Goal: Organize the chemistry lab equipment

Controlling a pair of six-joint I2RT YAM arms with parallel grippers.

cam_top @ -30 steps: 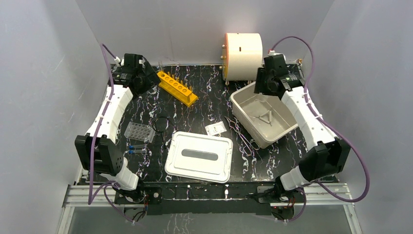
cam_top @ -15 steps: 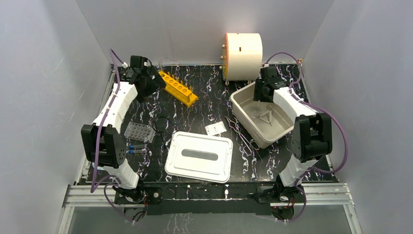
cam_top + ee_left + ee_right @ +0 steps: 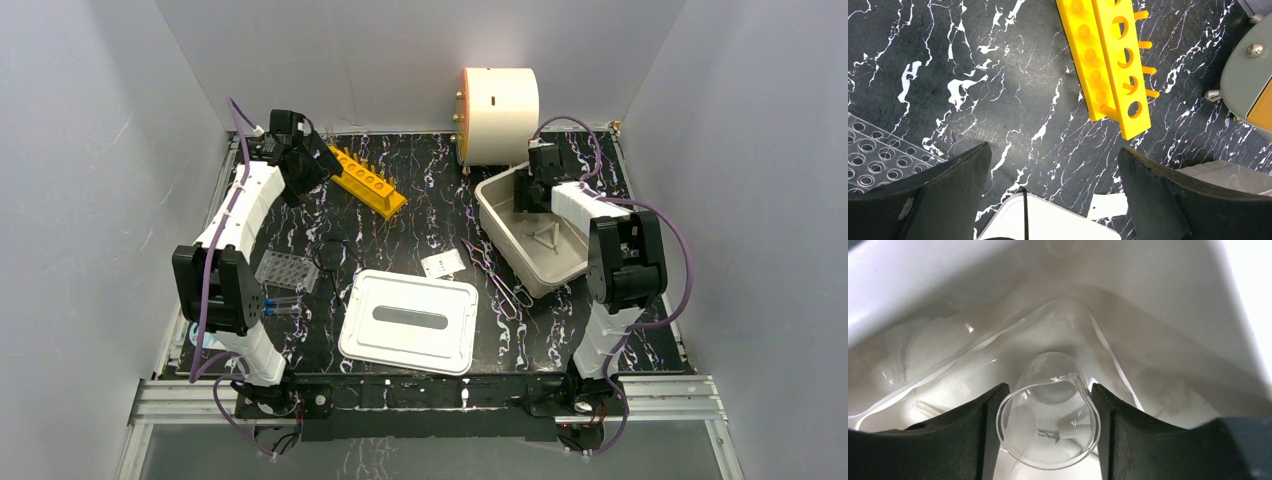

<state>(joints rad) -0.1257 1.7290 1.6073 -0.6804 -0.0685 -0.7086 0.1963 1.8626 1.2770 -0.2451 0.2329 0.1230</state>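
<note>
Black marbled table (image 3: 430, 215) is carrying the white tub (image 3: 505, 245) near its far right corner. Inside, the right jaws are letting go of the tiny clear beaker (image 3: 1050, 415), base pointing at the tub floor, while the left jaws are hanging wide apart by the orange tube rack (image 3: 1108, 60).

Well plate (image 3: 870, 155): cut off at 9 o'clock.
Tube rack (image 3: 1108, 60): runs off at 12 o'clock.
Drum (image 3: 1248, 75): sliver only, 3 o'clock.
Lid (image 3: 1048, 220): corner only, 6 o'clock.
Tub (image 3: 1158, 315): overfills right wrist view, blurred.
Beaker (image 3: 1050, 415): far end melts into tub.
Vials (image 3: 283, 305): small but countable.
</note>
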